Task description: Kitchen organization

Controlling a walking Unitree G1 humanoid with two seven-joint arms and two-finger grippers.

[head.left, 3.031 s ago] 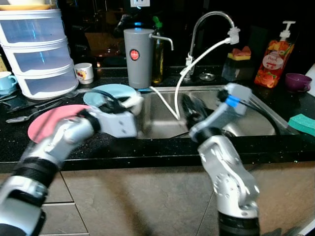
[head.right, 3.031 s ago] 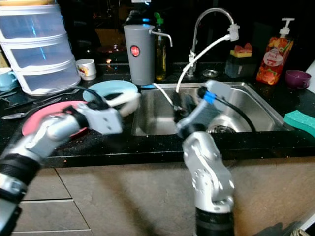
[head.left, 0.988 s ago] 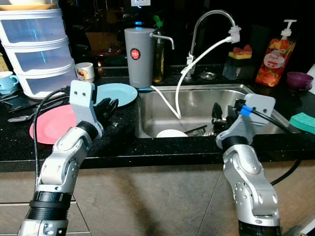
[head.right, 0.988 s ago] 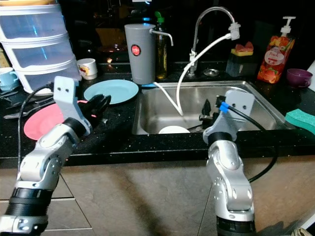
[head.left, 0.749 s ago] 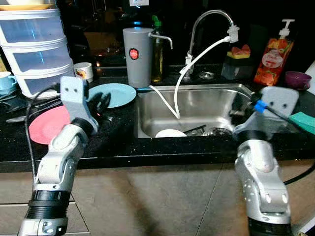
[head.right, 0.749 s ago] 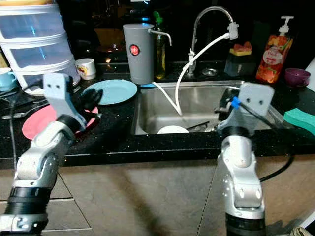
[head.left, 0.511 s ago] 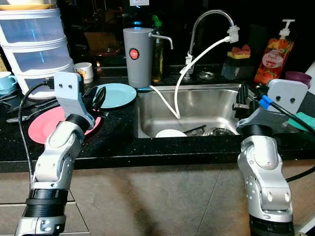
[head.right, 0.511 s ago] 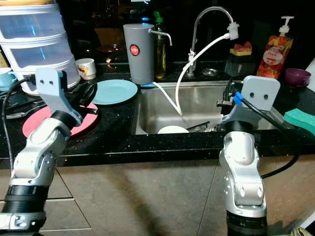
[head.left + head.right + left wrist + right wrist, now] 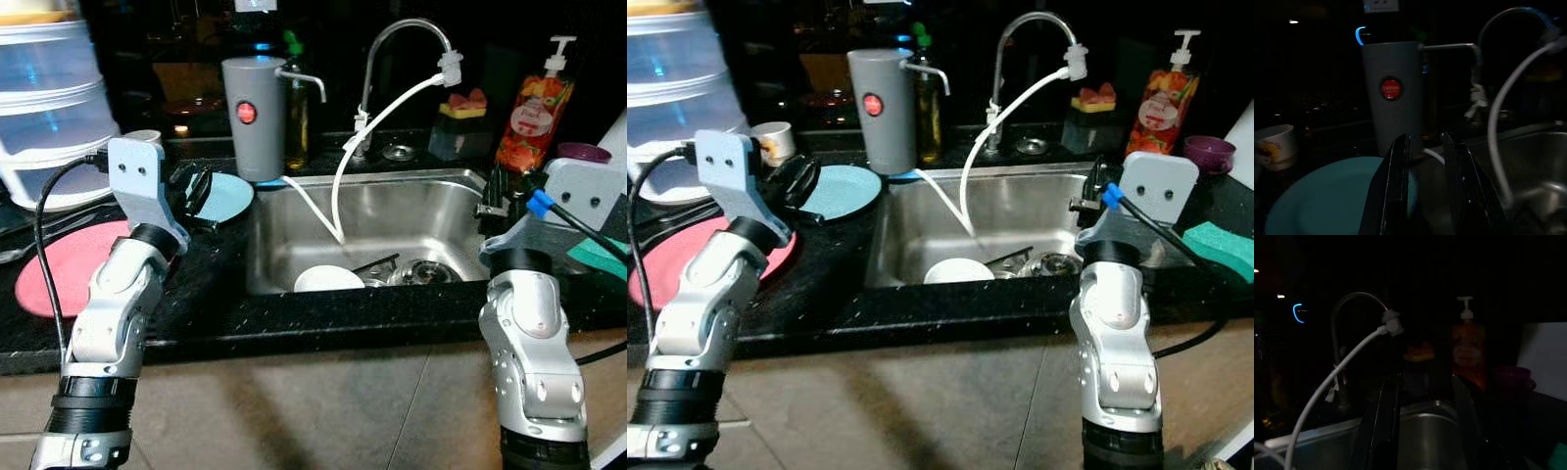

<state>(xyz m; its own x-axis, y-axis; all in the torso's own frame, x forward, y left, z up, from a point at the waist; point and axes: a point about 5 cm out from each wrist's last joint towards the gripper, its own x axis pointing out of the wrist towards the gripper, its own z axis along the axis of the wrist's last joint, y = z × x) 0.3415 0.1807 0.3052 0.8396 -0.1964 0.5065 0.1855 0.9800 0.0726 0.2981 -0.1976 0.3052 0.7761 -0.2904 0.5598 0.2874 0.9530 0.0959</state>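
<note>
Behind the blue plate (image 9: 1322, 196), both parted pincers empty, grey canister's (image 9: 253, 117) red badge is illegible.

Pink plate (image 9: 59, 279) is partly hidden by the left arm; the stacked clear containers (image 9: 49, 108) are cropped top and left and motion-blurred. Left gripper (image 9: 196, 191) covers part of the blue plate (image 9: 847, 191). Right wrist view is too dark to read the soap bottle (image 9: 1467, 350) label.
</note>
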